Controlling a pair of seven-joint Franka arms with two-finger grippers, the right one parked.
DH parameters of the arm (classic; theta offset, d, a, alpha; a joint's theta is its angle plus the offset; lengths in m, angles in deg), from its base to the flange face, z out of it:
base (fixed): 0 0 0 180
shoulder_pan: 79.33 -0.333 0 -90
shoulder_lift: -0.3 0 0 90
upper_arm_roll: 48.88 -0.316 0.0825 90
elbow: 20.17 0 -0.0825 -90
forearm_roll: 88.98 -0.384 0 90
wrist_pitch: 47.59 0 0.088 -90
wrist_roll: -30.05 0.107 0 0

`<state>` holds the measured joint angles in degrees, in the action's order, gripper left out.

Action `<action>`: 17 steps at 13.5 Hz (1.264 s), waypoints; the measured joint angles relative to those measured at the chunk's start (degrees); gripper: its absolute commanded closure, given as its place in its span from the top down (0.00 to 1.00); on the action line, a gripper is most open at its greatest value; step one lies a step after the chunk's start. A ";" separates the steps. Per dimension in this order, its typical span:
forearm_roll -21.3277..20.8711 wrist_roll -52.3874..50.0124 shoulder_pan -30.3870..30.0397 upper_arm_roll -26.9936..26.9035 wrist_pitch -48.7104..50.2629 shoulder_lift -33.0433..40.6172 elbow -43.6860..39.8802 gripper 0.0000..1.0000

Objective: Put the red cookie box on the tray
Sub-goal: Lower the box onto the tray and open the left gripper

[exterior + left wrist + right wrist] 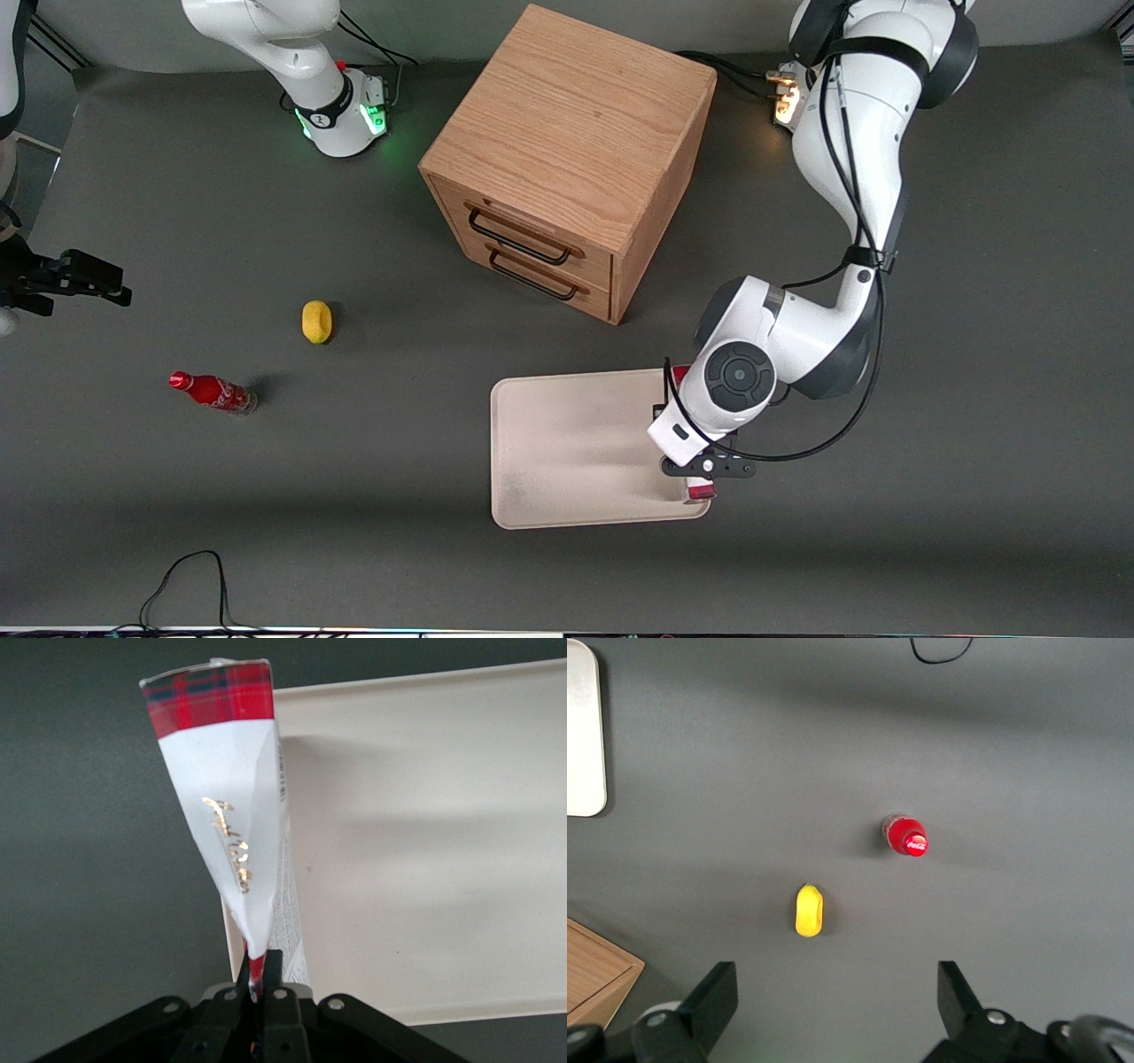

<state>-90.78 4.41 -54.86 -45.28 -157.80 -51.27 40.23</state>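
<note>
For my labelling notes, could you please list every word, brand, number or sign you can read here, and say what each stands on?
"Coca-Cola": white script on the small red soda bottle, just legible.
Gold script on the white face of the red cookie box, held by the gripper at the tray's edge: too blurred to read.
Fine print along the box's side: too small.
Nothing else carries text.

Glossy cardboard red cookie box (232, 788), gripper (259, 988)-clamped, over smooth matt tray (425, 842).
</note>
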 measured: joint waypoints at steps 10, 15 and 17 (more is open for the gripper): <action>-0.03 0.09 0.62 0.24 -5.14 -1.70 2.11 1.00; 0.09 -0.16 0.72 0.38 5.48 4.75 0.61 1.00; 0.22 -0.23 0.81 0.42 11.77 10.41 0.26 1.00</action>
<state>-90.57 4.18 -54.04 -44.86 -146.03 -40.86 40.49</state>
